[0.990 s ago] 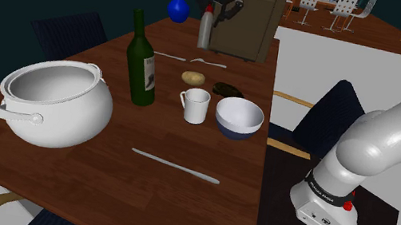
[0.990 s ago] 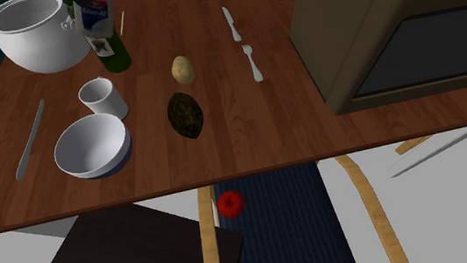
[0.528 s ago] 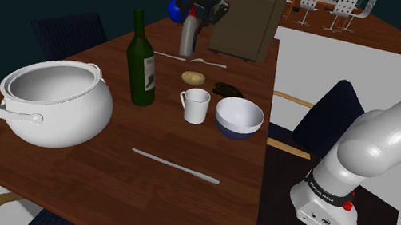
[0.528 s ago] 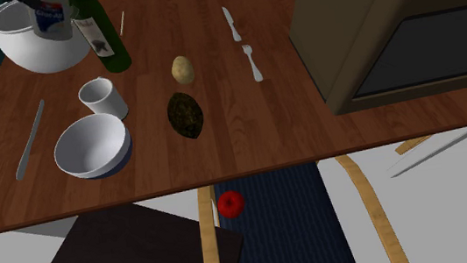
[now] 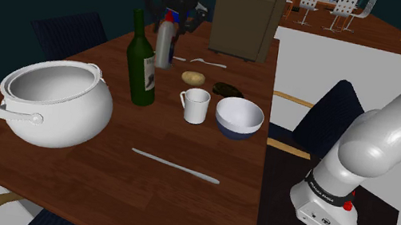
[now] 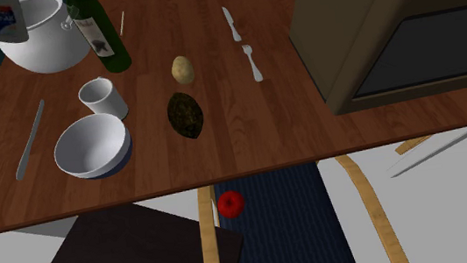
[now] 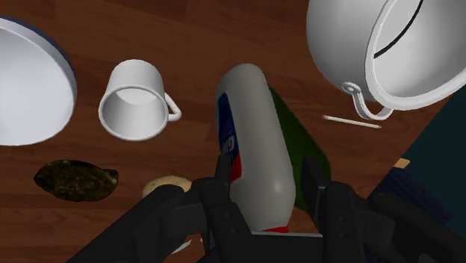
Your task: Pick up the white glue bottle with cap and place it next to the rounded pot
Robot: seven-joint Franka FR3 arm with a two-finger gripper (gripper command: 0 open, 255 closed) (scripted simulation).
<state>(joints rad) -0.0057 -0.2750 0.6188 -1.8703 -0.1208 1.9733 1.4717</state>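
Note:
My gripper (image 5: 170,21) is shut on the glue bottle (image 5: 164,44), a pale bottle with a red cap at its top, hanging upright above the table just behind the green wine bottle (image 5: 141,63). In the wrist view the black fingers (image 7: 224,173) clasp the glue bottle (image 7: 252,142), whose label is blue and red. The rounded white pot (image 7: 377,52) lies beyond it, with the wine bottle (image 7: 300,153) underneath. In the second exterior view the glue bottle (image 6: 1,16) hangs over the pot (image 6: 38,44). In the shoulder view the pot (image 5: 55,103) stands near the table's left edge.
A white mug (image 5: 194,105), a white bowl (image 5: 238,117), a potato (image 5: 192,77) and a dark lump (image 5: 229,90) sit mid-table. A knife (image 5: 175,165) lies near the front. A brown box (image 5: 245,21) stands at the far end. A thin stick (image 7: 351,121) lies by the pot.
The gripper has carried the glue bottle away from the brown box, toward the shoulder view's left and nearer the wine bottle and pot. Nothing else has moved.

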